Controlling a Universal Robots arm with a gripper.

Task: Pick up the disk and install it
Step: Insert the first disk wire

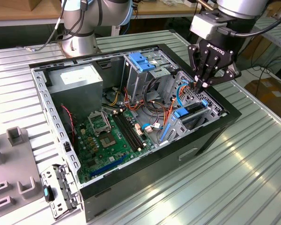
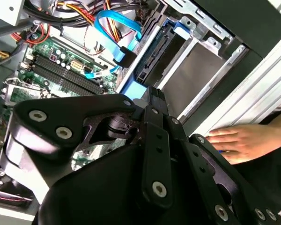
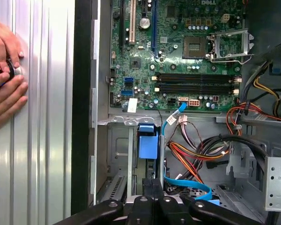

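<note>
Right now the gripper [image 1: 199, 85] is hanging over the corner of the open computer case [image 1: 210, 136] on the exterior view's right, pointing down into the drive bay. Its black fingers are pressing together with nothing between them. In both wrist views the closed tips [image 2: 153, 93] are poised directly over the bay without touching it.

The disk [image 1: 182, 112] is sitting in that bay, standing on edge and tilted, with its blue carrier tabs showing at both ends. In the second wrist view its dark, narrow edge is showing inside the metal bay, framed by the blue carrier. In the first wrist view it is appearing edge-on, the blue end tab [image 3: 148, 140] lying just ahead of the fingers [image 3: 152, 185].

A blue data cable [image 2: 112, 28] is looping over the green motherboard [image 1: 107, 136] beside the bay. The tall cage with the larger blue handle [image 1: 141, 61] is standing further back, and the grey power supply [image 1: 77, 77] is lying in the far corner.

A person's hand [image 2: 239, 140] is resting on the ribbed table [image 1: 225, 187] just outside the case wall.
</note>
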